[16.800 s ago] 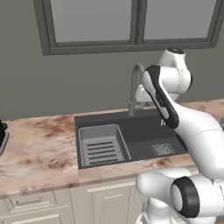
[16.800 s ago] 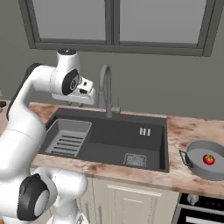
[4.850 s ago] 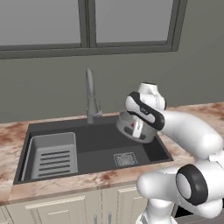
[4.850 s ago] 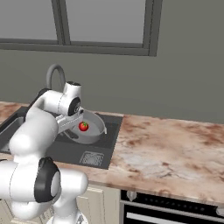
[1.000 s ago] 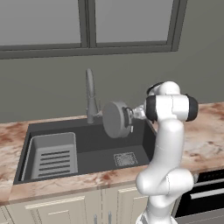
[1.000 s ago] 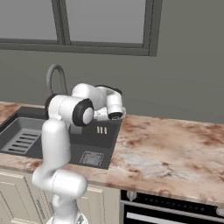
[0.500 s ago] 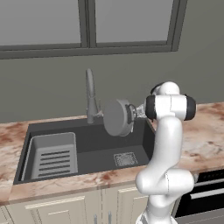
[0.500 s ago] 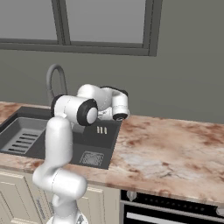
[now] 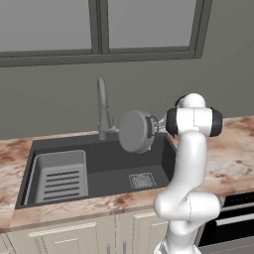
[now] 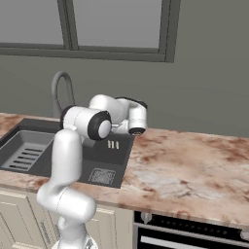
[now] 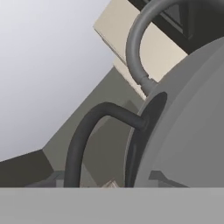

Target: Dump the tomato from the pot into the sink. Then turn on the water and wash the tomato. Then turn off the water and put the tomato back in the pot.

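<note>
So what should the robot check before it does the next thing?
1. Pot held up over the sink: ok.
2. Pot tipped on its side, bottom facing the camera: ok.
3. Jaws gripping the pot: ok; it hangs at the end of the arm.
4. Tomato out of the pot: cannot tell.
5. Tomato lying in the sink: cannot tell; none seen on the basin floor.
6. Faucet off, no water running: ok.
</note>
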